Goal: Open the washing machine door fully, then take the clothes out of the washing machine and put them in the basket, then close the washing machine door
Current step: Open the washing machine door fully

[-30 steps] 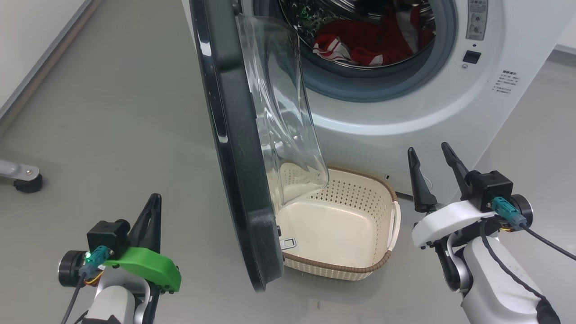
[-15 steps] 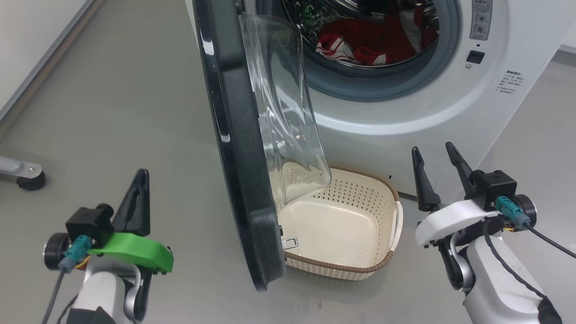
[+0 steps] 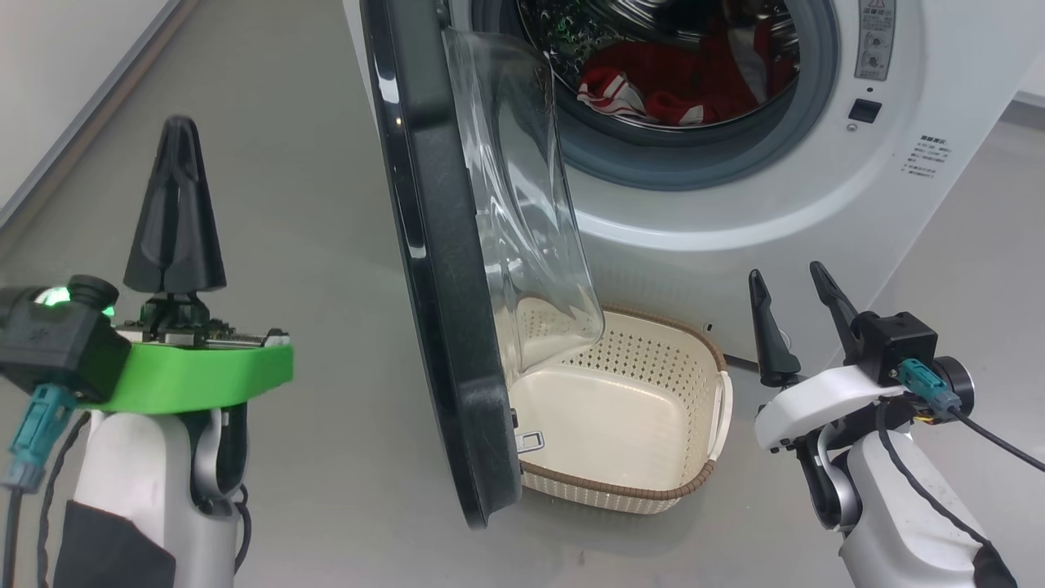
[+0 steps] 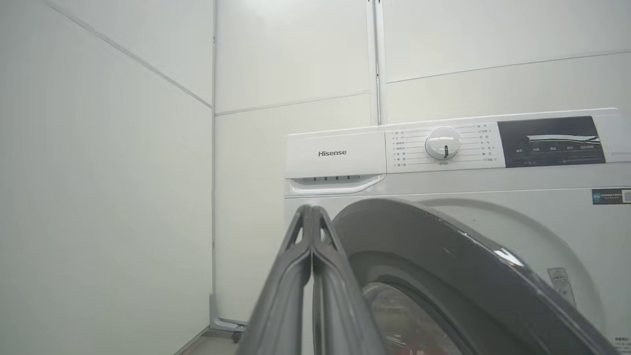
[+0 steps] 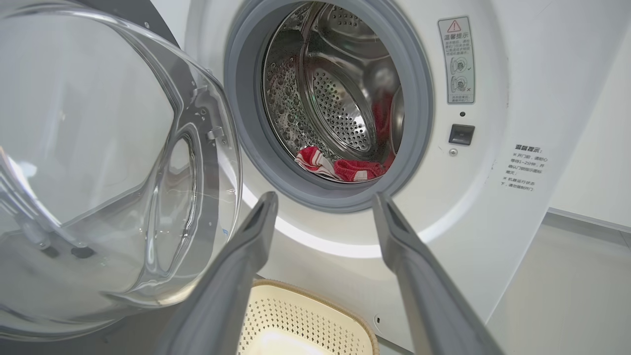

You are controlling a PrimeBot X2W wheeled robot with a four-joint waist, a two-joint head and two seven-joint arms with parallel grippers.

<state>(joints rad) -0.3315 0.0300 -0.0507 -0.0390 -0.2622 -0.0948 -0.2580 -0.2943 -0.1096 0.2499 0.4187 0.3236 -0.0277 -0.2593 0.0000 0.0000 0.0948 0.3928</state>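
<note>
1. The washing machine door (image 3: pixel 441 286) is found standing part-open and edge-on to the head view. Its glass bowl (image 3: pixel 522 204) overhangs the left part of the basket (image 3: pixel 637 359), which is set on the floor just before the washing machine (image 3: pixel 816 204).
2. Door handling is judged as rigid, fairly heavy and swung on a hinge, with a glossy rim that is likely slippery. A push against the black rim is preferred, and the glass is to be spared.
3. The clothes (image 3: pixel 669 82) are lodged low in the drum, near its front lip. They are judged soft, limp and light, and are best pinched at a bunched fold.
4. The left gripper (image 3: pixel 178 131) is raised left of the door and apart from it, with its fingers pressed together and nothing held.
5. The right gripper (image 3: pixel 785 273) is spread wide and empty. It is low beside the basket and aimed at the drum mouth.
6. Not determinable:
   - the hinge
   - the garment count
   - whether the fabric is damp
   - the basket portion behind the door
</note>
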